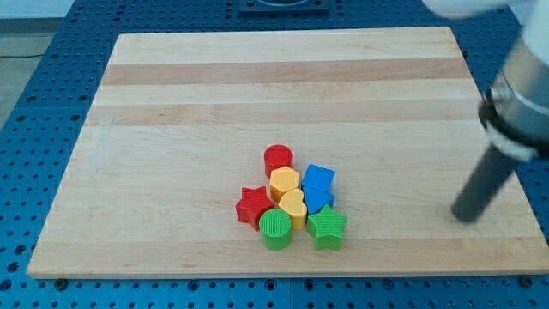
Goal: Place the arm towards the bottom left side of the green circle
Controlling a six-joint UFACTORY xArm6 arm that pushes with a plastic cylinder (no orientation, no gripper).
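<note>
The green circle lies at the bottom of a tight cluster of blocks near the board's bottom middle. Around it are a red star to its upper left, a yellow heart above right, and a green star to its right. Higher up sit a yellow hexagon, a red circle and two blue blocks. My tip touches the board far to the right of the cluster, well apart from every block.
The wooden board rests on a blue perforated table. The arm's pale body fills the view's upper right corner above the rod.
</note>
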